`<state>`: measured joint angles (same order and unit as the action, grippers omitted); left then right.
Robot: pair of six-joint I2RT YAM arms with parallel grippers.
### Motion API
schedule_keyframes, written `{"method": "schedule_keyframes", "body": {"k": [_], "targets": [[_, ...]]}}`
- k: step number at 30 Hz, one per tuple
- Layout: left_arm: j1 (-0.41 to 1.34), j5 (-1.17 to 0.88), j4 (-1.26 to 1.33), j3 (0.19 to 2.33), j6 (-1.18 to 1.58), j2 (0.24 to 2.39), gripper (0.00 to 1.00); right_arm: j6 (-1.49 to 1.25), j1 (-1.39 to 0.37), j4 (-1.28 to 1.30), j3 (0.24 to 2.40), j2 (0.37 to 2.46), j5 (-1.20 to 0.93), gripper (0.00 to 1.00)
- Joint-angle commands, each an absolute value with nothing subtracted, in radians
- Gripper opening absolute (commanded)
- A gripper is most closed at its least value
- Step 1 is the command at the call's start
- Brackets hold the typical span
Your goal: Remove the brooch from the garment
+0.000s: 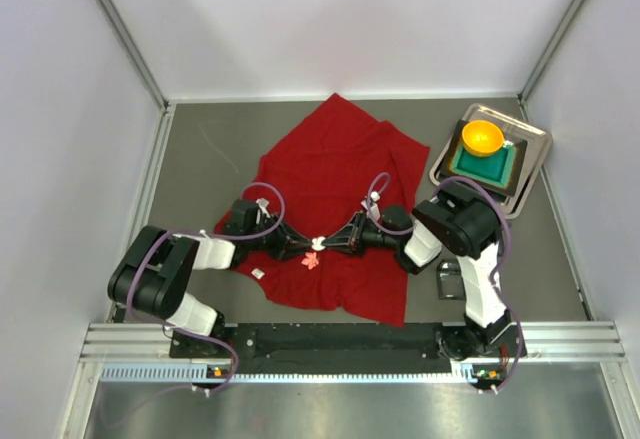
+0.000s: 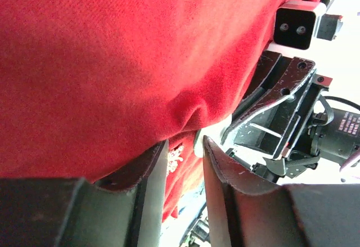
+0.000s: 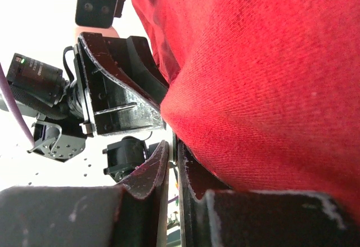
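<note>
the garment (image 1: 335, 194), a red shirt, lies crumpled in the middle of the frame on the grey worktop (image 1: 200, 149). both arms reach in low from either side and meet nose to nose over its lower middle part. the brooch (image 1: 312, 260), a tiny pale pink jagged thing, sits on the red cloth just below the spot where the two sets of tips meet.

the left gripper (image 1: 303, 247) has its jaws partly apart. from its wrist camera a clear gap shows between them, with a pucker of red cloth right at the tips. i cannot tell whether anything is pinched there. the right gripper (image 1: 335, 243) has its jaws all but closed, only a sliver between them, with the cloth bulging against one side. what it grips, if anything, i cannot tell.

a small white tag (image 1: 258, 273) lies at the lower left hem. in the upper right a metal tray (image 1: 535, 149) holds an orange bowl (image 1: 482, 137).
</note>
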<state>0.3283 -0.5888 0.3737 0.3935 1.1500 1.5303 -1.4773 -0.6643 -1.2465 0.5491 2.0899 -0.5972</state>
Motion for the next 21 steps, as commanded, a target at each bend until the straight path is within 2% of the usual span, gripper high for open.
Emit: {"method": "schedule_keyframes", "body": {"k": [1, 7, 11, 21], "targets": [[0.321, -0.571, 0.451, 0.374, 1.186, 1.468, 0.37, -1.497, -0.664, -1.276, 0.534, 2.112, -0.595, 0.0], [0.321, -0.598, 0.459, 0.399, 1.196, 1.492, 0.4, -1.502, -0.676, -1.279, 0.551, 2.125, -0.597, 0.0], [0.321, -0.604, 0.463, 0.394, 1.219, 1.505, 0.34, -1.525, -0.678, -1.308, 0.552, 2.135, -0.597, 0.0], [0.319, -0.661, 0.557, 0.387, 1.284, 1.577, 0.29, -1.535, -0.681, -1.315, 0.554, 2.141, -0.594, 0.0]]}}
